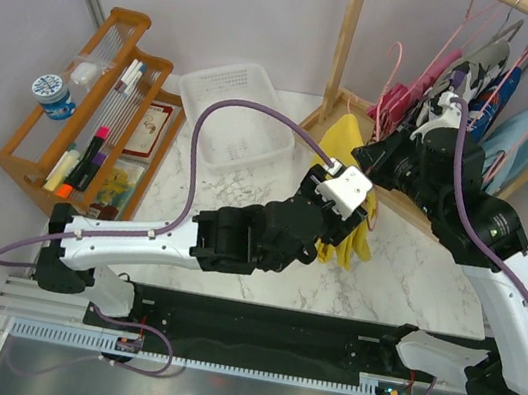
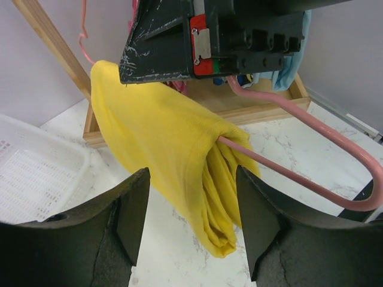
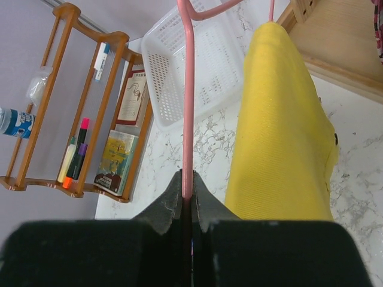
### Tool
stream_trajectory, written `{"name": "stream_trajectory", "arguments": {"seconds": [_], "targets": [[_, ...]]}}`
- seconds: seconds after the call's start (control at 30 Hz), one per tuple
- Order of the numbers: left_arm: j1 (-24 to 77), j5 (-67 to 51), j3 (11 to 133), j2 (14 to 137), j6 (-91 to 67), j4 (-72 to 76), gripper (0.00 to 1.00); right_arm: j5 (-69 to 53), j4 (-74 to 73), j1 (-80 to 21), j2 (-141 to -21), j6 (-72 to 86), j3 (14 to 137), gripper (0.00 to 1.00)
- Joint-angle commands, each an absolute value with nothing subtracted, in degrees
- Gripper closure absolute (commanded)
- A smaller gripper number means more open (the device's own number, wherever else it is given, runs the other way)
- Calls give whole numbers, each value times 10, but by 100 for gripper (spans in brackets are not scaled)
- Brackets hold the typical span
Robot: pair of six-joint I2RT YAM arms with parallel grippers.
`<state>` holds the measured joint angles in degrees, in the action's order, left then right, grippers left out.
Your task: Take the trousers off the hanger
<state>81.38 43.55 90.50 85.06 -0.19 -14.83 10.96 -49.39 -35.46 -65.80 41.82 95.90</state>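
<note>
Right tool on slim pink hanger; finely woven yellow trousers

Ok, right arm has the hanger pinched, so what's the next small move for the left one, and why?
Probably ease the left gripper forward until its open jaws straddle the hanging fold of the yellow trousers, then close. The right gripper is shut on the pink hanger, and the trousers drape over its bar right ahead of the left jaws, not yet gripped.
</note>
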Motion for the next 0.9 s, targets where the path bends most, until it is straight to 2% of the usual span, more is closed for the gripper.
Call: {"name": "stream_trajectory", "arguments": {"seconds": [0.0,0.27,0.37,0.47,0.53,0.87], "targets": [[809,463,905,860,25,-94,35,105,-396,-357,-628,431,976,100],[785,485,887,872,26,-74,34,92,-392,-357,-606,441,971,100],[784,456,841,819,-19,-64,36,77,-374,-357,-589,446,952,100],[785,405,802,760,-48,-54,32,57,-353,-357,-558,447,935,100],[785,371,796,744,-47,-62,26,45,-334,-357,-547,447,926,100],[787,244,833,731,-79,-95,15,16,-278,-357,-507,448,897,100]]}}
